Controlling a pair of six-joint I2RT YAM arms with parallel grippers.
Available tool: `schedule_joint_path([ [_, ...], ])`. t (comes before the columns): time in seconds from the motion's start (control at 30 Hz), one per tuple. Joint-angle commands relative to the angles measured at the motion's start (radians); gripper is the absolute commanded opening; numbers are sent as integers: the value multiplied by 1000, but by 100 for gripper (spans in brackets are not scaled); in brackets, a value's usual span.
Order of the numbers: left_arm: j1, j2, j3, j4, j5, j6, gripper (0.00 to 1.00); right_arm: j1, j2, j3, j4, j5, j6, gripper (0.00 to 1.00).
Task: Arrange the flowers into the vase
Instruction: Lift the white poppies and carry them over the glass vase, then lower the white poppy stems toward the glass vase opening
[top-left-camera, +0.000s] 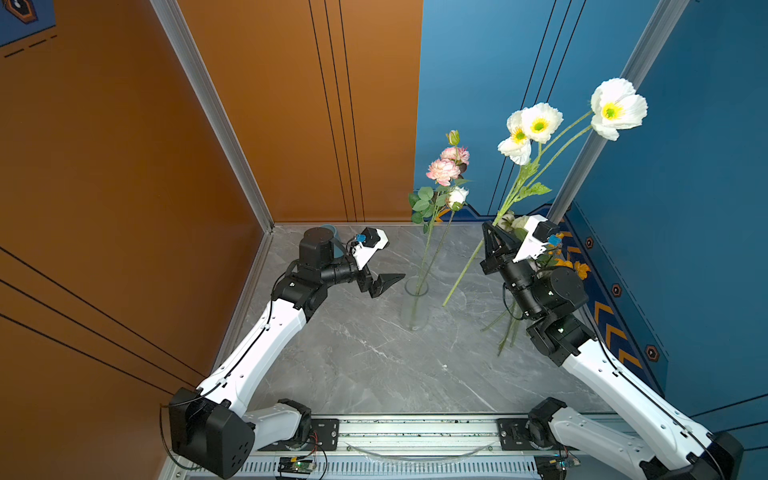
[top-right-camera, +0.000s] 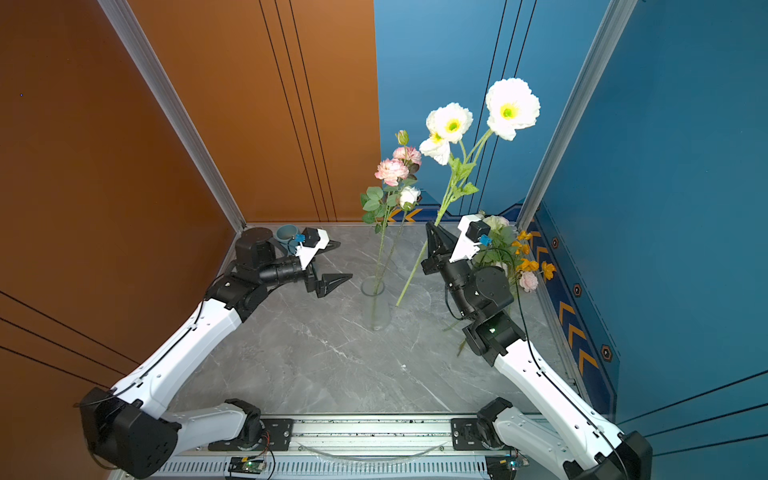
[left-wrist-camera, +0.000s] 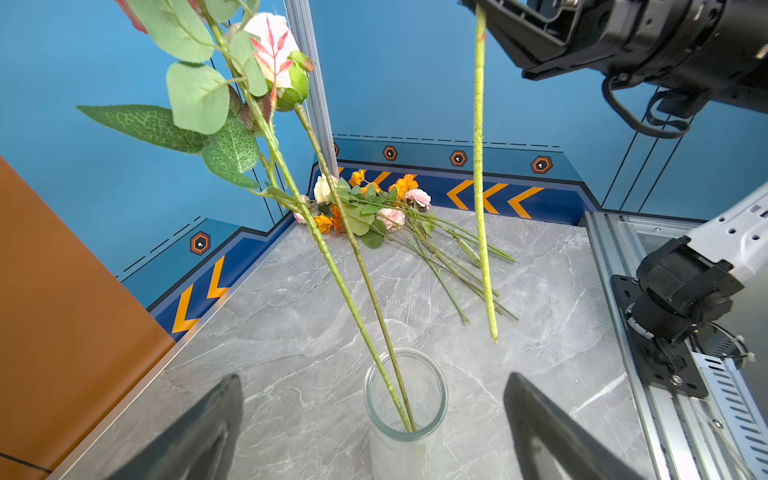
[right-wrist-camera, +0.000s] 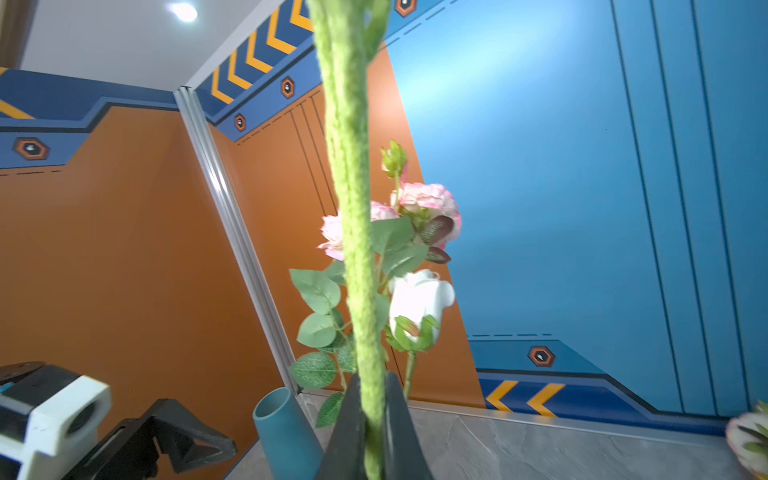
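While my right claw (top-left-camera: 489, 227) clenches the white flower's stem (top-left-camera: 465, 272), its tip hanging just beside the vase (top-left-camera: 415, 303), I fear lowering now could miss the mouth and topple it; my left claw (top-right-camera: 344, 258) hangs released near the vase.

The vase (top-left-camera: 415, 305) is set near the middle of the tabletop (top-left-camera: 365, 374), with two flower stems (top-left-camera: 424, 204) stood in it. The left hand (top-right-camera: 345, 258) is held just left of its rim, apart from it. To the vase's right, a tilted stem (left-wrist-camera: 478, 174) is clamped in the raised right hand (top-left-camera: 490, 227). Loose flowers (top-right-camera: 525, 266) are laid in the back right corner, a cup (top-right-camera: 286, 235) in the back left.
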Motion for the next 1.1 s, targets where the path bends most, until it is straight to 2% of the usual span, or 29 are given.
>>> schedule_joint_path([
  [0.0, 14, -3, -5, 17, 42, -18, 98, 61, 24, 37, 94, -37, -131, 0],
  [0.27, 30, 7, 1, 17, 60, -28, 98, 130, 124, 52, 229, -77, -238, 0],
  [0.3, 31, 7, 1, 16, 62, -28, 98, 165, 140, 70, 230, -80, -251, 0],
  [0.57, 41, 16, 9, 17, 79, -40, 98, 194, 225, 189, 177, -98, -283, 0],
  [0.87, 45, 17, 13, 17, 101, -48, 98, 208, 297, 211, 134, -97, -384, 0],
  [1.07, 54, 27, 15, 17, 109, -50, 98, 209, 359, 246, 72, -153, -450, 0],
])
